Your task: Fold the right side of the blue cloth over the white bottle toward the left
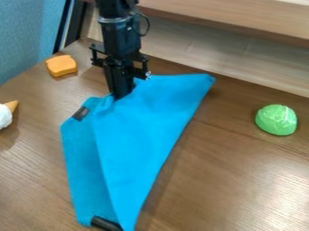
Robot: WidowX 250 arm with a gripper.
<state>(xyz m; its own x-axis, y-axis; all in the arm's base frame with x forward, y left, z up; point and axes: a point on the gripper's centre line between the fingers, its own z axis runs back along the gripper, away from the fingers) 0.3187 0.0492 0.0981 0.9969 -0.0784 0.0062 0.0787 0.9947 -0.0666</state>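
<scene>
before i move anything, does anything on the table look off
The cloth looks askew: it's folded over unevenly, its layers at different slants, and puckered by the pincer. I see no spill or damage.

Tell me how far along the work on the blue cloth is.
Looks partly done: one layer of the blue cloth already overlaps another. In hand: the gripper is holding up the cloth's upper part, where the fabric bunches. Apparently left: setting the cloth down and any straightening, since the layers' edges don't line up and a strip of the lower layer shows on the picture's left.
</scene>
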